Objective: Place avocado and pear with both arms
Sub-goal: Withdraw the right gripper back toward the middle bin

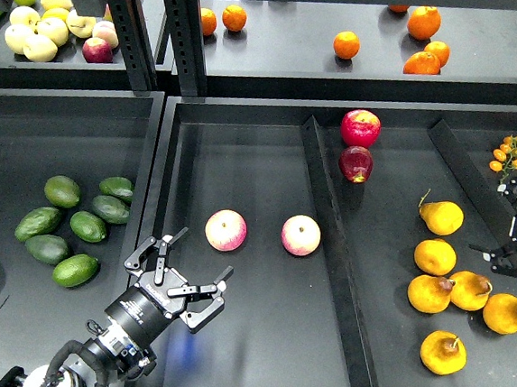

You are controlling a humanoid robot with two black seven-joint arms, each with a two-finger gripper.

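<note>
Both jaws gape — avocado [75, 270] and pear [430, 293] lie untouched.

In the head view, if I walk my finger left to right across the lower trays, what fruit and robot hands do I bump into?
Pile of green avocados → left gripper, jaws open → pink apple → second pink apple → dark red apple → yellow pears → right gripper at the right edge.
</note>
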